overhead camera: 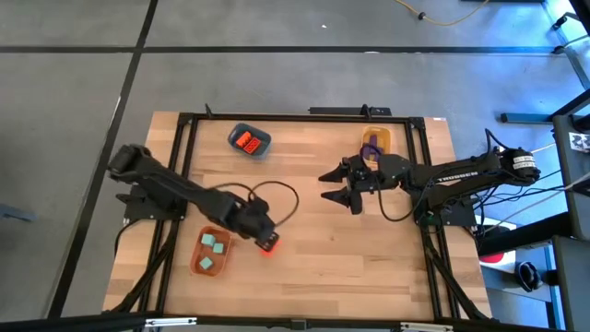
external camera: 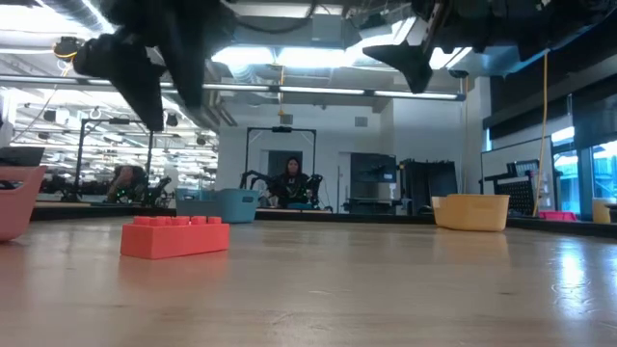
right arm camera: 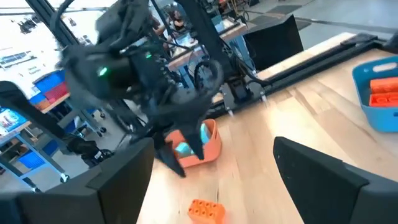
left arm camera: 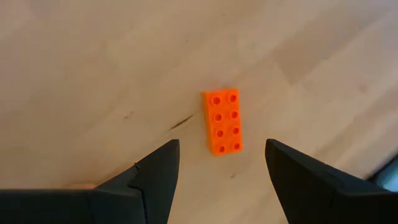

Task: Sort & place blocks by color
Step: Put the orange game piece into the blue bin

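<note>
- Near the counter's (overhead camera: pixel 304 231) front-left corner, the orange bowl (overhead camera: pixel 198 265) holds three teal blocks (overhead camera: pixel 215 243), apparently already sorted.
- Just beside it, the left claw (overhead camera: pixel 265 238) hovers with fingers spread over a lone orange-red block (left arm camera: pixel 223 121) lying flat, likely lining up a grasp.
- Toward the back edge, the blue bowl (overhead camera: pixel 249 140) holds orange-red blocks (overhead camera: pixel 246 141), probably that block's destination.
- Toward the back-right corner, the right claw (overhead camera: pixel 338 184) waits, spread and empty, by the yellow bowl (overhead camera: pixel 378 138).
</note>
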Available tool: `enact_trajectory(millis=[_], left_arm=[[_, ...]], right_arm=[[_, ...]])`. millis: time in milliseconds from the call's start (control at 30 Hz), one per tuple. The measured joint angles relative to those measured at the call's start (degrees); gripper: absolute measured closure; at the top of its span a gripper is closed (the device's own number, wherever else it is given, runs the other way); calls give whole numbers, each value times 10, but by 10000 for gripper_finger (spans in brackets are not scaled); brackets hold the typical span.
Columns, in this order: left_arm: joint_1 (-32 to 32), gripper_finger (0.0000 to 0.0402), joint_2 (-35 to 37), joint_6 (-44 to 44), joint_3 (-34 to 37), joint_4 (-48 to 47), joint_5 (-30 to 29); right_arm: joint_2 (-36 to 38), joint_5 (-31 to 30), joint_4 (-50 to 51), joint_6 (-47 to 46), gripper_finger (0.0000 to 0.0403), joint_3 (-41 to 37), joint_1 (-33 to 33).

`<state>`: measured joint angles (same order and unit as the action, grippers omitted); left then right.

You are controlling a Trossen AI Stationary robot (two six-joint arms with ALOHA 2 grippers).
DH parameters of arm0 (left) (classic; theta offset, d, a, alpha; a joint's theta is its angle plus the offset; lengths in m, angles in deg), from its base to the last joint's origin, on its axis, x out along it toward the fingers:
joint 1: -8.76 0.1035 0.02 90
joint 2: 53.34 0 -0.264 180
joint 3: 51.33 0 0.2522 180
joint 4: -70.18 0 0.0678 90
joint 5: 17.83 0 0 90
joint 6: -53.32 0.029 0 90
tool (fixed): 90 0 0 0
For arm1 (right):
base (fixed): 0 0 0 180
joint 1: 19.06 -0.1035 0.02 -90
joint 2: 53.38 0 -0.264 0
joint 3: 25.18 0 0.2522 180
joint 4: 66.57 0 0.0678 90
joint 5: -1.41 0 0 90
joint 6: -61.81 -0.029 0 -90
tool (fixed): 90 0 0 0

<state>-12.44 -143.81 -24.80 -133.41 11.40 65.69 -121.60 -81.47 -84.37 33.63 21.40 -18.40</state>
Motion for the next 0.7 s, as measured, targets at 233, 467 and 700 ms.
enact_trajectory(millis=[233, 467, 700], left_arm=[[-21, 172, -121, -25, -91, -36, -51], [-30, 172, -181, -38, -115, -30, -46], [-30, 172, -212, -53, -115, -20, -37]], right_arm=[[0, 0, 8, 1, 71, 0, 0], [0, 0, 7, 2, 71, 0, 0], [0, 0, 8, 2, 71, 0, 0]])
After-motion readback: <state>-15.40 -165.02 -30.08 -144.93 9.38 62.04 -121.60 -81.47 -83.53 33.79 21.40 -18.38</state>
